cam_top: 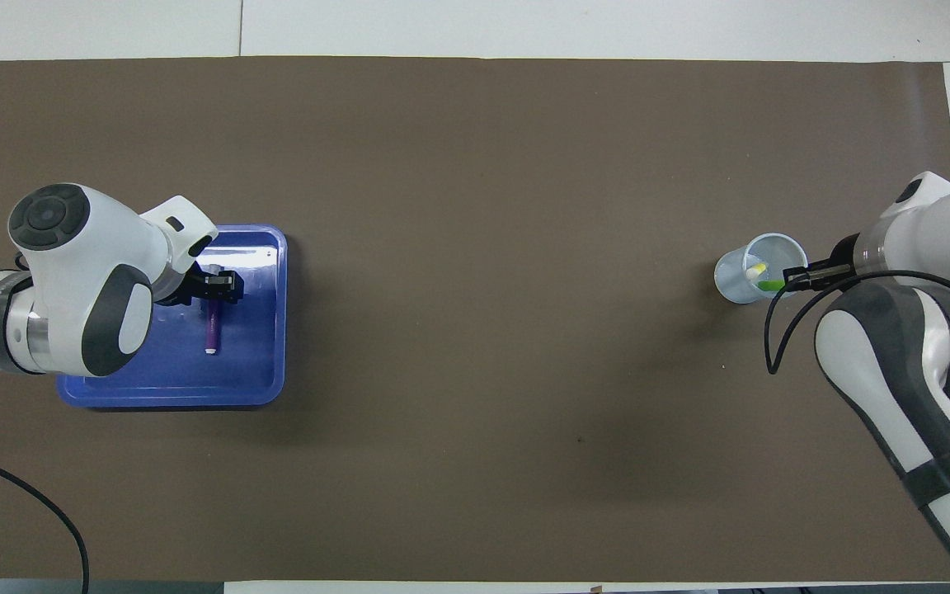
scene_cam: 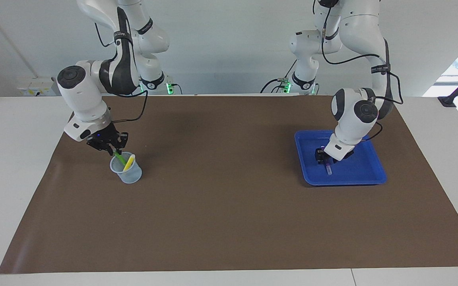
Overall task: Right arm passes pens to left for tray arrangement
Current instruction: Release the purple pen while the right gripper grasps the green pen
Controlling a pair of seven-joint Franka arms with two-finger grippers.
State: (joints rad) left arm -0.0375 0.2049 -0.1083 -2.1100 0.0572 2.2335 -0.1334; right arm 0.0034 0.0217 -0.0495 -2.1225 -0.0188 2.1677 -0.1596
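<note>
Right pincer (scene_cam: 111, 147) sits at the top of the green pen (scene_cam: 120, 157), which leans in the pale translucent cup (scene_cam: 126, 171) toward the right arm's end of the worktop; fingers look closed in around the pen's upper end, but can't tell whether they actually clamp it. Yellow pen (scene_cam: 129, 162) leans in the same cup, just beside the green one, whitish end up. In the overhead view the right pincer (cam_top: 797, 279) overlaps the cup's (cam_top: 740, 285) rim on the right side, with the green pen (cam_top: 768, 285) poking out from under it and the yellow pen (cam_top: 756, 269) just beside. Left pincer (scene_cam: 324, 157) is low inside the blue tray (scene_cam: 366, 173), toward the left arm's end of the worktop, over the upper end of the purple pen (scene_cam: 328, 168). From overhead the left pincer (cam_top: 217, 285) has its fingers apart, straddling the purple pen (cam_top: 213, 325), which lies flat on the tray (cam_top: 256, 371) floor, whitish end pointing toward the robots. Brown mat (scene_cam: 221, 206) covers the worktop under the cup and tray.
</note>
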